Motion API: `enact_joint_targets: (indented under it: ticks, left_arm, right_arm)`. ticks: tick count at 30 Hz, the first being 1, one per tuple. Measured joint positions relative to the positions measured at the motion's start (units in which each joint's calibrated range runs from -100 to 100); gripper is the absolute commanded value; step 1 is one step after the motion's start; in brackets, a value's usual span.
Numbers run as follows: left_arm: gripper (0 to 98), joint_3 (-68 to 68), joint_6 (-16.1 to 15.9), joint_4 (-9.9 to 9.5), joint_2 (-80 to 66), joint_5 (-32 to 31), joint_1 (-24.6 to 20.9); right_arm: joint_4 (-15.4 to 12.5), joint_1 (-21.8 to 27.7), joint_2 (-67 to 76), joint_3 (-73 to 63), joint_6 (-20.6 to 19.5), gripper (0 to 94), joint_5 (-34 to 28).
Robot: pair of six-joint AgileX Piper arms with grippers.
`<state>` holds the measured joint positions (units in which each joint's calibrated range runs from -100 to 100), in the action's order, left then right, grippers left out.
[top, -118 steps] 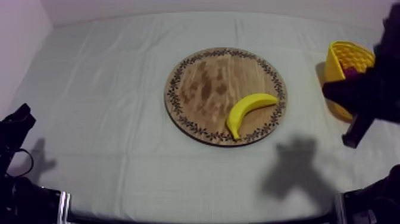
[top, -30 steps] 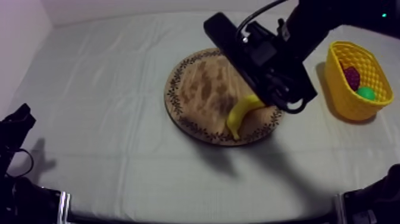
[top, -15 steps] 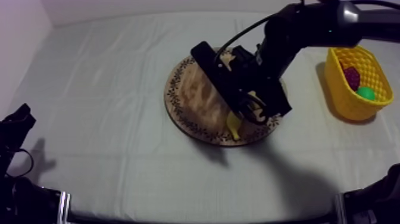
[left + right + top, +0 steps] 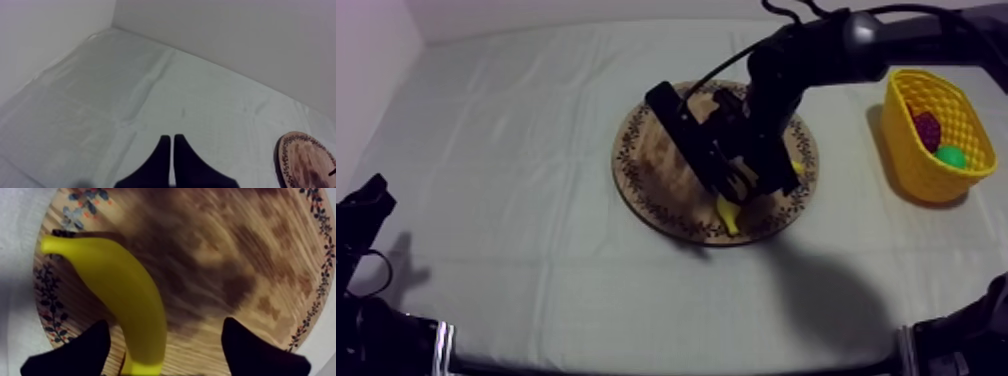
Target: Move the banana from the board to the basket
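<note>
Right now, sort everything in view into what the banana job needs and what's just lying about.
Job: banana, wooden board, yellow basket, right gripper (open, astride the banana).
Lying about: dark red fruit and green fruit in the basket; left gripper, shut, over cloth.

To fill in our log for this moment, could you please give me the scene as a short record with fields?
banana: lying on the wooden board
right tool: open, low over the board, one finger on either side of the banana
left tool: shut on nothing, apart from the board
yellow basket: at the table's right, holding a small red fruit and a green item
task stage: grasp not yet closed
</note>
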<state>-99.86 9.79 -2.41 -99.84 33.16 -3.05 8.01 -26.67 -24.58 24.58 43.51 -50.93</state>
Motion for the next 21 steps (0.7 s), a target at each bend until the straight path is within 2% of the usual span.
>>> enact_joint_targets:
  ticks: [15,21]
  left_arm:
    - [0.1,0.0,0.0,0.0,0.0,0.0,0.0]
    - [0.1,0.0,0.0,0.0,0.0,0.0,0.0]
  right_arm:
    - [0.5,-0.2,-0.5,3.0,-1.2,33.8,2.5]
    - [0.9,-0.2,-0.7,4.8,-2.5,22.8,5.6]
